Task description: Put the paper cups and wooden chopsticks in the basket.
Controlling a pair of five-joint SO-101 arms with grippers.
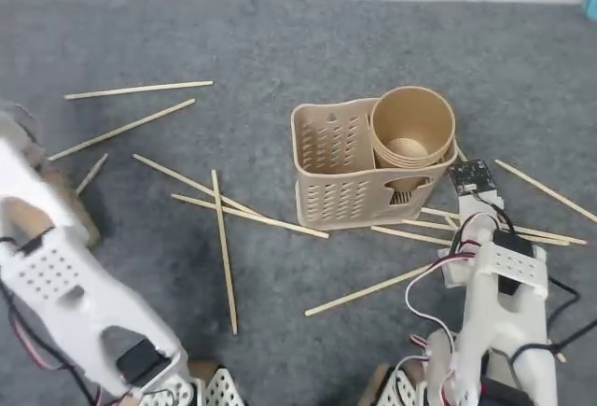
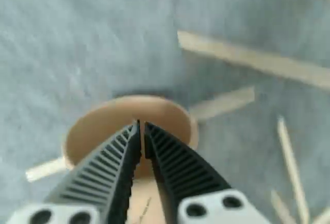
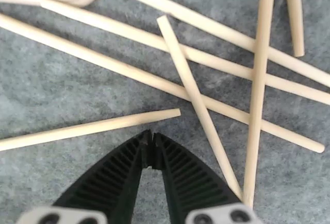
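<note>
Left gripper (image 2: 140, 127): jaws closed to a slit, empty, moving above a cup (image 2: 103, 126) at the table's left, well apart from the basket (image 1: 347, 199). Chopsticks (image 1: 222, 238) lie scattered between. Stacked cups (image 1: 412, 126) sit nested in the basket's right compartment, likely to save room. Right gripper (image 3: 151, 137): closed, empty, poised just above a chopstick (image 3: 93, 127). No legible writing.

I find nothing I can read from here: the basket (image 1: 340, 193), the paper cups (image 1: 411, 124) and the small circuit board (image 1: 469, 177) carry no print I can make out.
</note>
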